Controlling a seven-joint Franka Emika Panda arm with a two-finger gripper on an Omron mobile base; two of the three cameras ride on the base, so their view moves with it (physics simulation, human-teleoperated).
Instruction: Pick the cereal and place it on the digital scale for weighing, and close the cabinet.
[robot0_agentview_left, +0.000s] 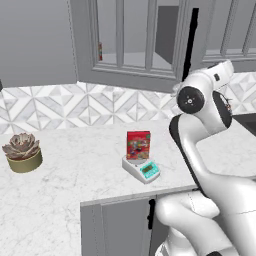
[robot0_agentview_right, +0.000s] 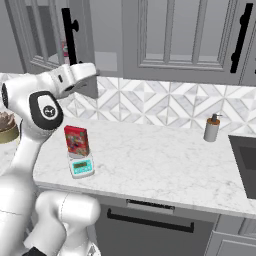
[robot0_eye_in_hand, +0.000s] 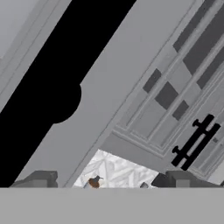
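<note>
The cereal (robot0_agentview_left: 138, 145) stands on the digital scale (robot0_agentview_left: 141, 169) — that part looks done. The gripper (robot0_eye_in_hand: 103, 186) is wide open, holding nothing, right by the cabinet (robot0_agentview_right: 82, 30) door's black handle (robot0_eye_in_hand: 39, 98). It could slip off — then the door stays open.

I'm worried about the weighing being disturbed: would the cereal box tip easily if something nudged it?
Probably. The cereal stands upright on the digital scale, tall and thin, so a nudge to its broad face could topple it. It looks like stiff, light cardboard, likely to slide on the smooth plate.
</note>
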